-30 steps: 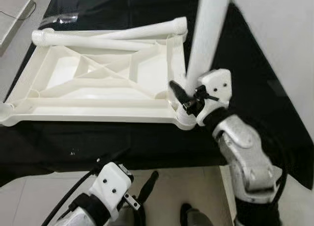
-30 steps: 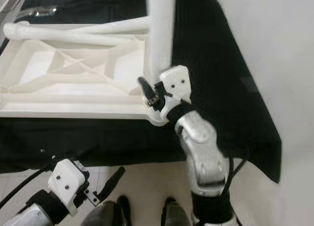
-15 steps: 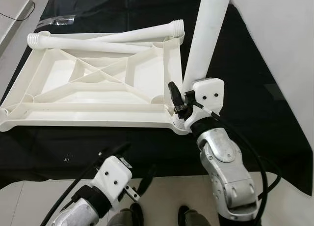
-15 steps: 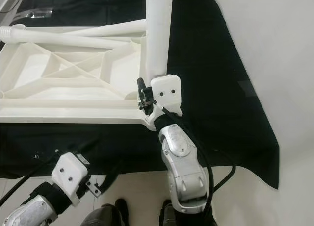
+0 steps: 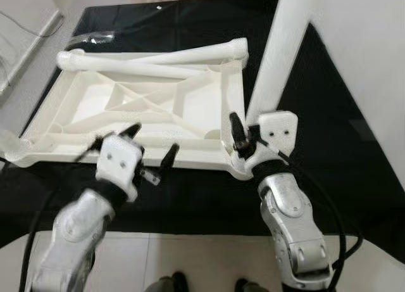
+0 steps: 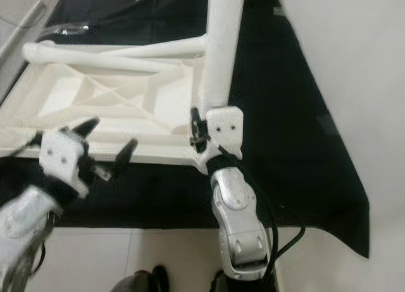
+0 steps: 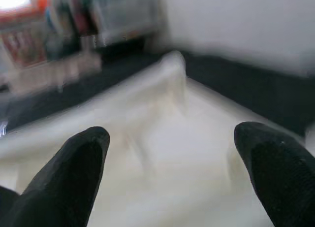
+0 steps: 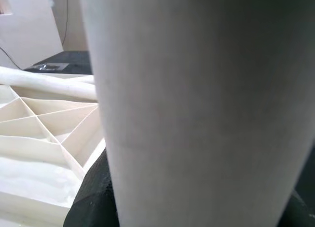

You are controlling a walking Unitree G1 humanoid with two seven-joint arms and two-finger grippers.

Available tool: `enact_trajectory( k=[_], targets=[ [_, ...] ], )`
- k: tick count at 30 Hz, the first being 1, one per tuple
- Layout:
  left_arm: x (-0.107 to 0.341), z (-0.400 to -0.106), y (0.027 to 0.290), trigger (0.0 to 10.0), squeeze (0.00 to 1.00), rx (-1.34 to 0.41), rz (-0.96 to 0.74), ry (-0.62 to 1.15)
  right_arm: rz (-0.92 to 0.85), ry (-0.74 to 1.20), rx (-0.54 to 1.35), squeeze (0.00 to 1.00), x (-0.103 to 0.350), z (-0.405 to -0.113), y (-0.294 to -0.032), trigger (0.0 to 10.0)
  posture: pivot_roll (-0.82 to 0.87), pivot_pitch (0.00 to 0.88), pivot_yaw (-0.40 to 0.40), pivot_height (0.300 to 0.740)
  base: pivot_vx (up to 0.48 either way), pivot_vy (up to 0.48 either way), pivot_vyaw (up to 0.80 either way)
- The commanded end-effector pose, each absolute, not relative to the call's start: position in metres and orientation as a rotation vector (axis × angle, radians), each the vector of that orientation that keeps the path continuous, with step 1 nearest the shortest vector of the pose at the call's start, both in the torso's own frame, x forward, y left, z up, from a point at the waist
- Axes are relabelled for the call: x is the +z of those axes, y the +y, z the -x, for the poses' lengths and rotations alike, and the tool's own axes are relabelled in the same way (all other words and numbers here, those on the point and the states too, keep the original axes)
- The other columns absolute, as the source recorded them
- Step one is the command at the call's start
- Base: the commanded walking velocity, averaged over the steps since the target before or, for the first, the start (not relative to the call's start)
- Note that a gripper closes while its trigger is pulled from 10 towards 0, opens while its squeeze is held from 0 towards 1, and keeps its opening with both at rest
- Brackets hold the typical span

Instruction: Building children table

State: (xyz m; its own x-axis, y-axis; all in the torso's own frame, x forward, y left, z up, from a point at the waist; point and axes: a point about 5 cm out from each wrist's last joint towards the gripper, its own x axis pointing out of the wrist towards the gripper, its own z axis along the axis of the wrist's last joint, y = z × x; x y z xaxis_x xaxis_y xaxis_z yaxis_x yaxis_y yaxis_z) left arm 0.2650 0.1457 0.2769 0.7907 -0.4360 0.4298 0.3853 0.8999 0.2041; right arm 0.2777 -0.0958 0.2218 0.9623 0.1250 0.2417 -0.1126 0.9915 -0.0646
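A black cloth covers the work surface. On it lies the white tabletop, underside up, its ribs exposed. Two loose legs lie crossed along the tabletop's far edge.

A third leg stands upright at the near right corner of the tabletop, its foot in or on the corner socket; the seat itself is hidden behind the gripper. The right gripper is closed round the base of this leg, one black finger visible on the left of it. In the right wrist view the leg fills most of the frame with dark finger to either side.

The left gripper hovers over the near edge of the tabletop, fingers spread wide and holding nothing. The left wrist view is blurred; both fingertips show apart over the white panel.

Judgement: the step in hand is fitting the near right leg. Next, the leg likely needs driving home square while the left gripper goes to pick up one of the loose legs. Two loose legs remain to be fitted.
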Motion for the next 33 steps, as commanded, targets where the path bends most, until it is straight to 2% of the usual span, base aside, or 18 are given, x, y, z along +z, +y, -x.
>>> enact_trajectory(
  k=[1, 2, 5, 9, 10, 12, 16, 18, 20, 28, 30, 33],
  targets=[
    [0.286, -0.269, 0.142, 10.0, 0.0, -0.542, 0.009, -0.482, 0.057, -0.126, 0.142, 0.0, 0.197, -0.28, -0.091, 10.0, -0.01, 0.199, 0.064, 0.74, 0.0, 0.0, 0.0],
    [0.301, -0.274, 0.136, 10.0, 0.0, -0.632, 0.07, -0.502, 0.058, -0.134, 0.15, 0.0, 0.198, -0.281, -0.089, 10.0, -0.01, 0.195, 0.066, 0.74, 0.0, 0.0, 0.0],
    [0.313, -0.276, 0.131, 10.0, 0.0, -0.716, 0.097, -0.523, 0.059, -0.142, 0.157, 0.0, 0.199, -0.281, -0.087, 10.0, -0.01, 0.193, 0.066, 0.74, 0.0, 0.0, 0.0],
    [0.344, -0.284, 0.103, 10.0, 0.0, -1.091, 0.133, -0.53, 0.055, -0.168, 0.197, 0.0, 0.205, -0.285, -0.076, 10.0, -0.01, 0.177, 0.069, 0.74, 0.0, 0.0, 0.0],
    [0.344, -0.284, 0.103, 10.0, 0.0, -1.091, 0.133, -0.53, 0.055, -0.168, 0.197, 0.0, 0.205, -0.285, -0.076, 10.0, -0.01, 0.177, 0.069, 0.74, 0.0, 0.0, 0.0],
    [0.354, -0.287, 0.094, 10.0, 0.0, -1.2, 0.136, -0.524, 0.054, -0.177, 0.207, 0.0, 0.206, -0.286, -0.074, 10.0, -0.01, 0.177, 0.071, 0.74, 0.0, 0.0, 0.0],
    [0.359, -0.288, 0.091, 10.0, 0.0, -1.251, 0.138, -0.522, 0.054, -0.181, 0.211, 0.0, 0.207, -0.286, -0.073, 10.0, -0.01, 0.177, 0.071, 0.74, 0.0, 0.0, 0.0],
    [0.369, -0.292, 0.084, 10.0, 0.0, -1.359, 0.126, -0.5, 0.056, -0.194, 0.22, 0.0, 0.208, -0.286, -0.071, 10.0, -0.02, 0.18, 0.076, 0.74, 0.0, 0.0, 0.0],
    [0.373, -0.294, 0.083, 10.0, 0.0, -1.395, 0.122, -0.484, 0.056, -0.199, 0.222, 0.0, 0.208, -0.287, -0.07, 10.0, -0.02, 0.18, 0.076, 0.74, 0.0, 0.0, 0.0],
    [0.38, -0.308, 0.066, 10.0, 0.0, -1.451, 0.036, -0.421, 0.054, -0.21, 0.237, 0.0, 0.21, -0.287, -0.068, 10.0, -0.02, 0.185, 0.074, 0.74, 0.0, 0.0, 0.0],
    [0.38, -0.317, 0.056, 0.0, 0.0, -1.437, -0.019, -0.376, 0.053, -0.216, 0.246, 0.0, 0.211, -0.286, -0.066, 10.0, -0.02, 0.185, 0.076, 0.74, 0.0, 0.0, 0.0],
    [0.379, -0.321, 0.051, 0.0, 0.0, -1.417, -0.054, -0.359, 0.054, -0.22, 0.25, 0.0, 0.212, -0.286, -0.065, 10.0, -0.03, 0.184, 0.077, 0.74, 0.0, 0.0, 0.0]
  ],
)
